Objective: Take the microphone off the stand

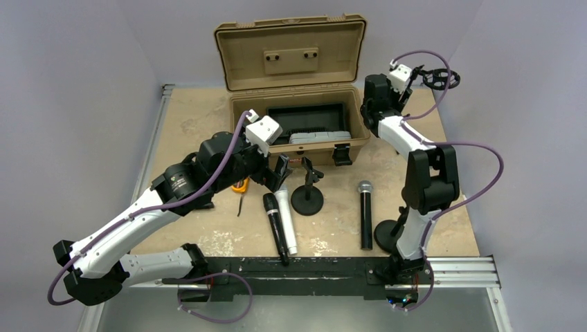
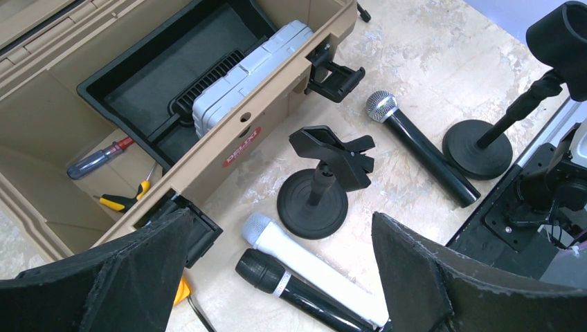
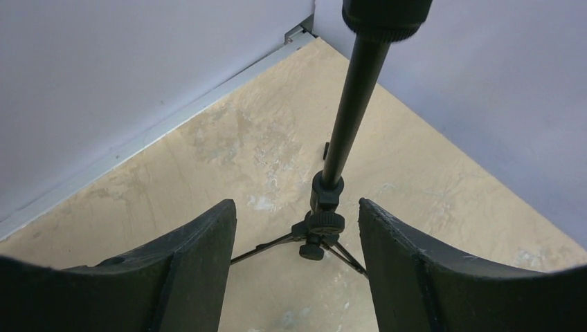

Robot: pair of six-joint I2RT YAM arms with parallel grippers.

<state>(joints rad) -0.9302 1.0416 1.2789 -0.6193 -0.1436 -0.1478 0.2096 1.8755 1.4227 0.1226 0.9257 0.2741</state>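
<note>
Tan counter (image 1: 332, 228), microphones loose in front of the toolbox (image 2: 277, 111): removal looks done.
Black microphone (image 1: 275, 225), white microphone (image 1: 286, 221) and silver-headed microphone (image 1: 365, 214) lie flat before the toolbox. The desk stand (image 1: 307, 197) just in front of it has an empty clip. Left fingers (image 2: 138, 277) hover spread over the white one, probably the freed one. Past the toolbox's right end, right fingers (image 3: 187, 270) stand apart around a tripod stand (image 3: 339, 138), its top cut off.
</note>
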